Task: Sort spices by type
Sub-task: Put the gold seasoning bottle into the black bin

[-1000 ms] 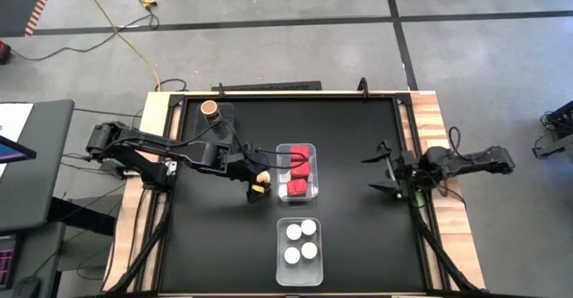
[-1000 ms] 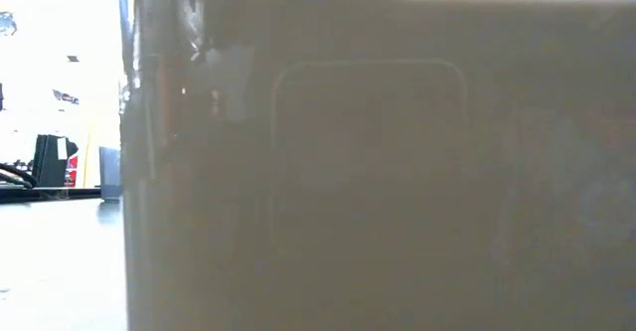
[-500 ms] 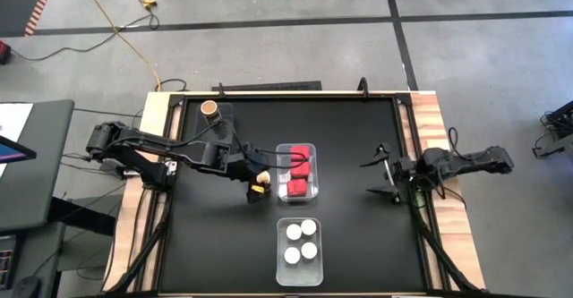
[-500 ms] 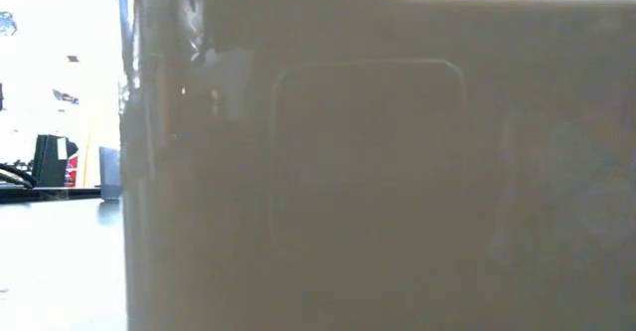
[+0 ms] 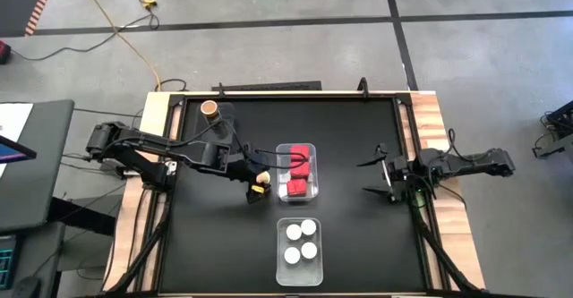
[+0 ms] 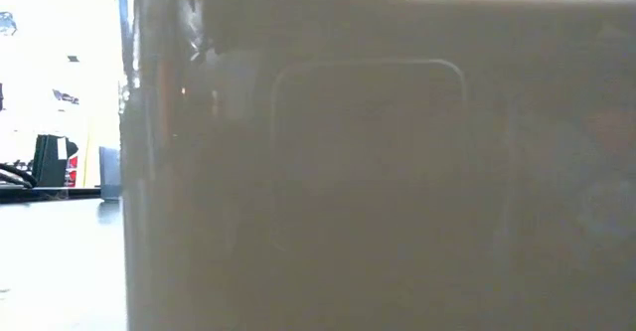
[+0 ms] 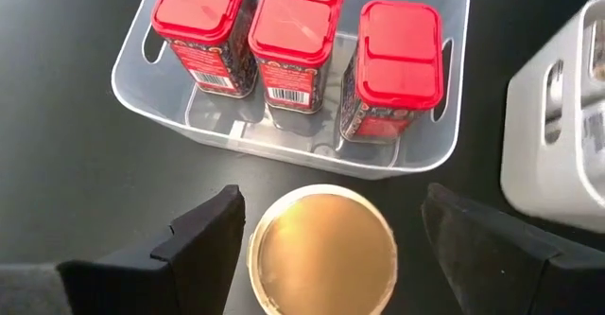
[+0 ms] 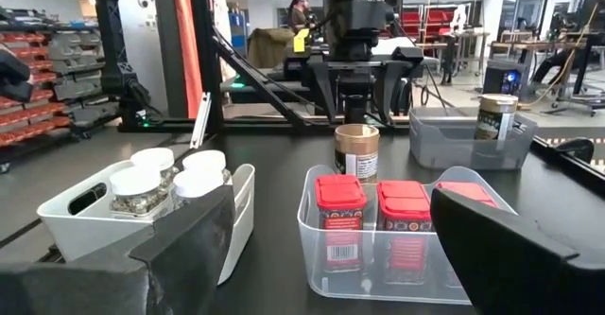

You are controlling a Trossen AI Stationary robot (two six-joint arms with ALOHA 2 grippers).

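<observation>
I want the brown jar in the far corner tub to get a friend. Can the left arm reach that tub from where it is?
Probably yes. The left gripper hovers open above a tan-topped jar, and bare table lies between it and the corner tub, which sits on that arm's side.

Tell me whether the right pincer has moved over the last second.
Yes. In the high view the right pincer has sunk a little and turned slightly, fingers open and empty.

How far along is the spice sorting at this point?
Done: three red boxes in one clear tub, three white-lidded jars in another. In hand: left gripper hovers open above a tan-topped jar. Left: moving it to the tub holding the other tan-topped jar. Right gripper waits open.
</observation>
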